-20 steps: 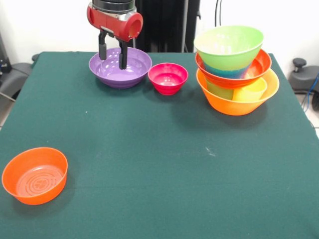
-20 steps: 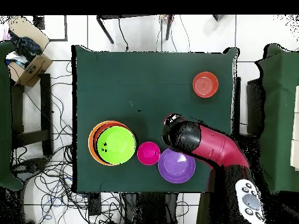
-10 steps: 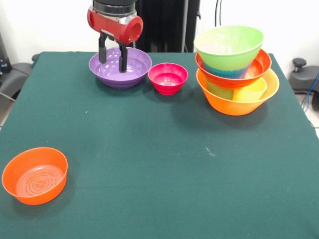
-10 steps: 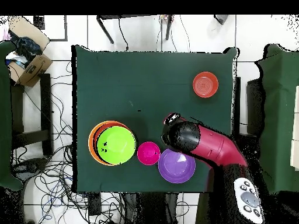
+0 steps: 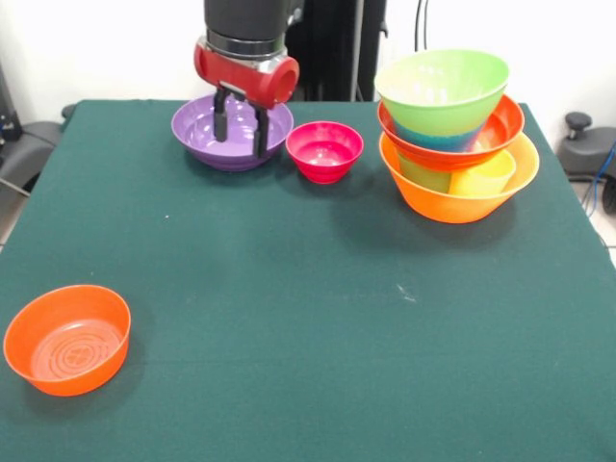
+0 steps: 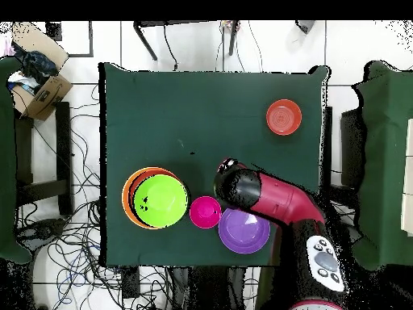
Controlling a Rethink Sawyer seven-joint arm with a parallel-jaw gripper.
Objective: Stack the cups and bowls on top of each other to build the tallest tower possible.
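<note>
The gripper (image 5: 241,130) hung with its two fingers apart and empty, in front of the purple bowl (image 5: 206,126), whose near rim they partly hid; contact could not be made out. From overhead the arm (image 6: 274,202) covered the gripper. The small pink bowl (image 5: 324,150) sat just beside the purple one. In the tower (image 5: 452,130), the cups showed above the big orange bowl's near rim. The small orange bowl (image 5: 66,338) stood well apart
</note>
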